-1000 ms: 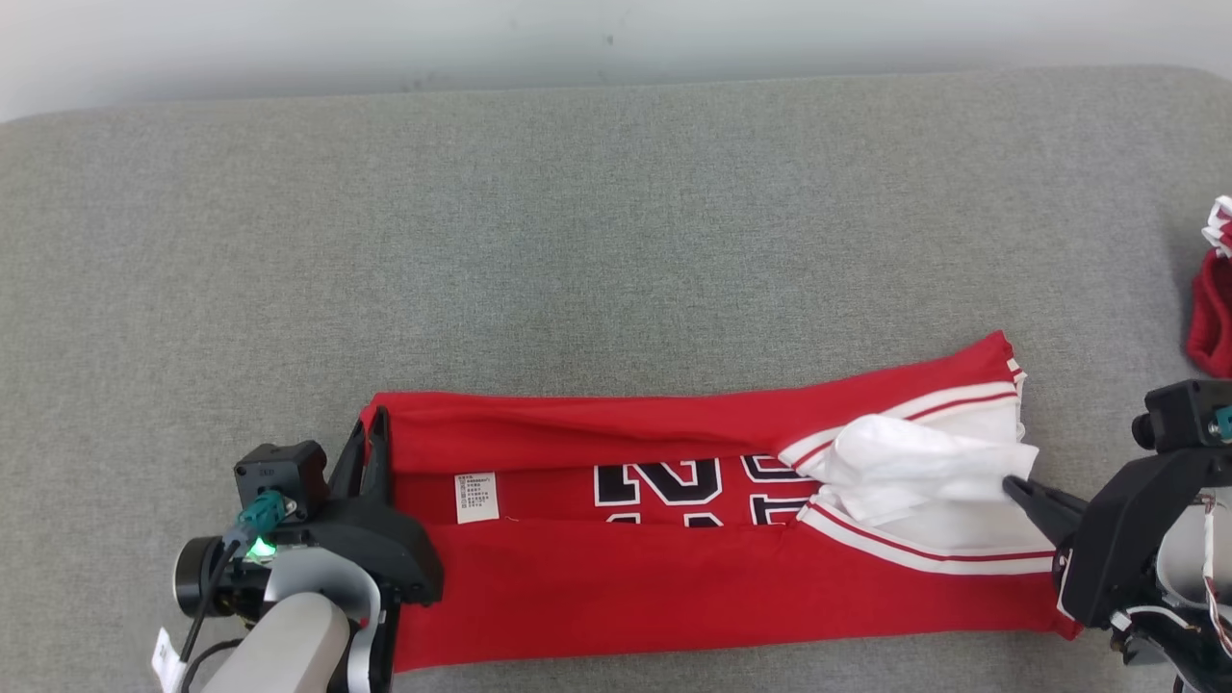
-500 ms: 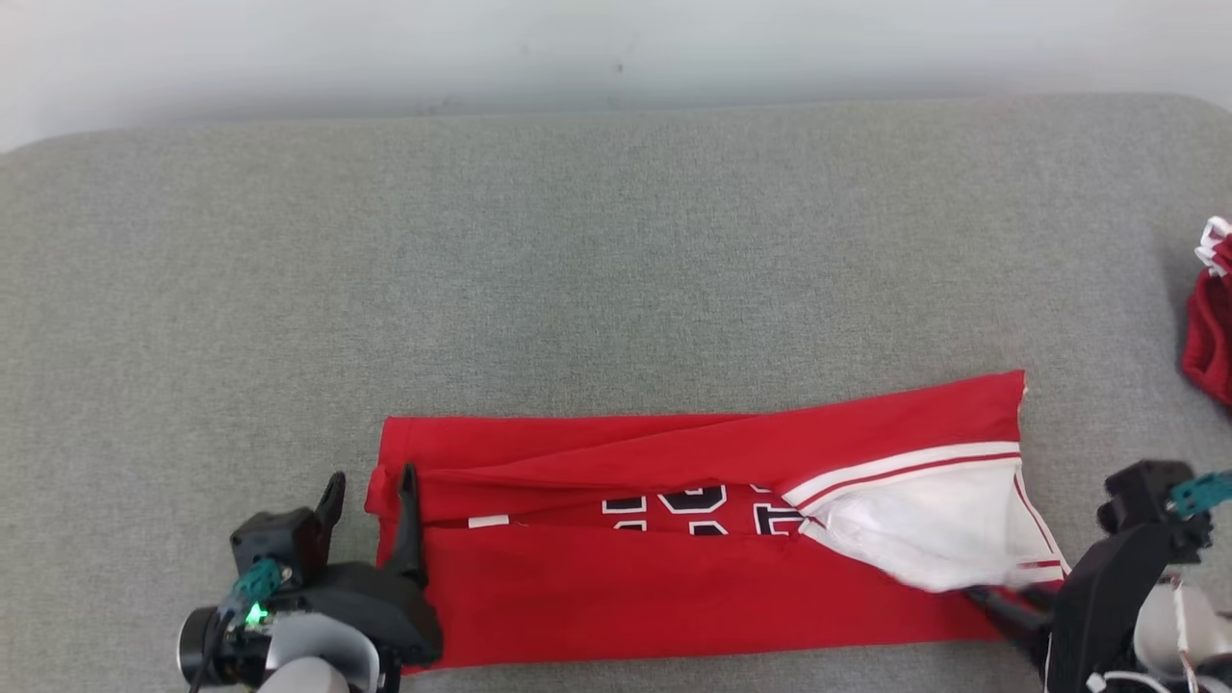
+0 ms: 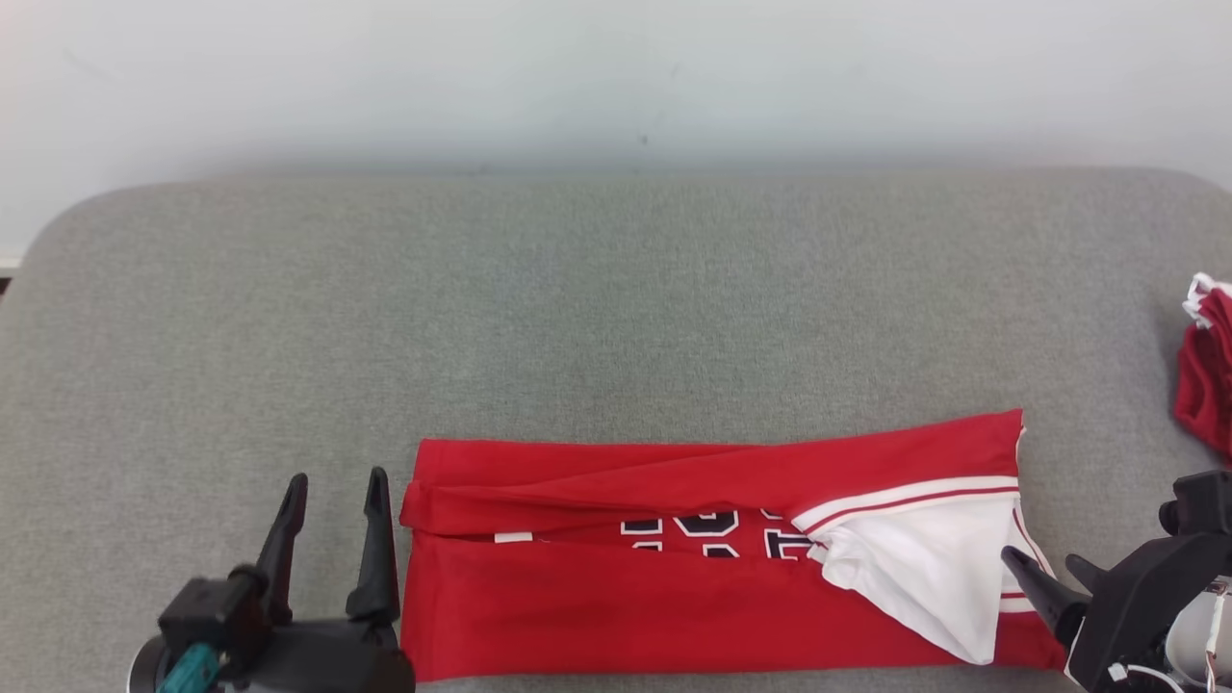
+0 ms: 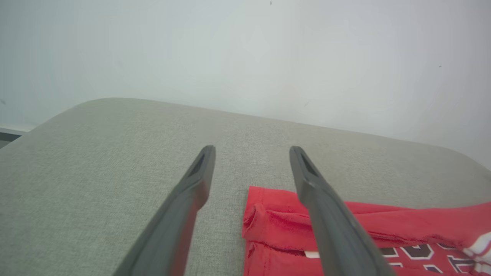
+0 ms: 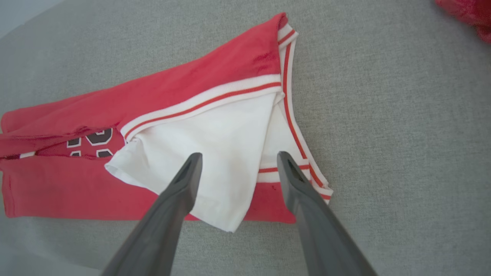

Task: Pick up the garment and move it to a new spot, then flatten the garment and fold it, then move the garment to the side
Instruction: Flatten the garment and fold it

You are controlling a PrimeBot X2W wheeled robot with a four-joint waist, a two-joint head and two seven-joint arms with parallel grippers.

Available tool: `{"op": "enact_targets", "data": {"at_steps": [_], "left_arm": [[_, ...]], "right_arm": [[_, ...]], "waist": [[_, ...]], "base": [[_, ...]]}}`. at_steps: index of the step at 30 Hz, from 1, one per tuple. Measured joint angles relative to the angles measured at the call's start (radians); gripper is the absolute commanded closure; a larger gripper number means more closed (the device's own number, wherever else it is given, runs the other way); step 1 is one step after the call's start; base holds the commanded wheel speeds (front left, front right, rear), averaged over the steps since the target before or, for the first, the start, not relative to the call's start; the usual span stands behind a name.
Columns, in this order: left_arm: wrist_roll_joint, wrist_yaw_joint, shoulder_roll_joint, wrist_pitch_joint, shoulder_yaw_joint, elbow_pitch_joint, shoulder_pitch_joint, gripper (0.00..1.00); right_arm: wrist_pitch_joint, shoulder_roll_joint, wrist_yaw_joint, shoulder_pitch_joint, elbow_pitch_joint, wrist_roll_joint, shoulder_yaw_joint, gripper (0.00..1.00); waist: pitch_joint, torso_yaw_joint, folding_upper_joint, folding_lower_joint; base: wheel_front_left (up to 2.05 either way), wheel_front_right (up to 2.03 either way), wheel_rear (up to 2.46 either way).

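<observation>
Both long edges of the garment [image 3: 674, 616] seem folded inward.

The head camera looks down over the whole jersey [image 3: 674, 616]; the left wrist camera skims its left end, the right overlooks the other.

A: Where does the garment [image 3: 674, 597] lie?
B: At six o'clock on the grey cushion [image 3: 616, 308], folded into a long red band (a white flap lies over its four o'clock end).
A: And the grippers?
B: The left gripper [image 3: 337, 478] is at eight, fingers spread, just beside the band's end. The right gripper [image 3: 1039, 556] is at four, fingers apart, by the white trim. Another red cloth [image 3: 1208, 385] sits at three
</observation>
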Motion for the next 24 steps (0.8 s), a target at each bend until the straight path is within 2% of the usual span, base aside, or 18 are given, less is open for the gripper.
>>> {"op": "enact_targets", "data": {"at_steps": [7,10,18,24], "left_arm": [[0.118,-0.137,-0.082,0.000,0.146,-0.078,0.098,0.00],[0.155,-0.174,-0.111,0.000,0.202,-0.096,0.131,0.00],[0.204,-0.224,-0.144,-0.001,0.279,-0.098,0.164,0.00],[0.213,-0.237,-0.150,-0.001,0.292,-0.102,0.161,0.00]], "right_arm": [[-0.082,0.026,0.000,-0.046,0.105,-0.047,-0.040,0.00],[-0.114,0.027,0.000,-0.071,0.150,-0.064,-0.056,0.00],[-0.160,0.015,0.000,-0.148,0.322,-0.114,-0.086,0.00],[-0.178,0.007,0.000,-0.190,0.420,-0.143,-0.097,0.00]], "waist": [[-0.040,0.019,0.0000,0.0000],[-0.047,0.027,0.0000,0.0000],[-0.030,0.039,0.0000,0.0001],[-0.003,0.059,0.0001,0.0001]], "base": [[0.00,0.00,0.00],[0.00,0.00,0.00],[0.00,0.00,0.00],[0.00,0.00,0.00]]}}
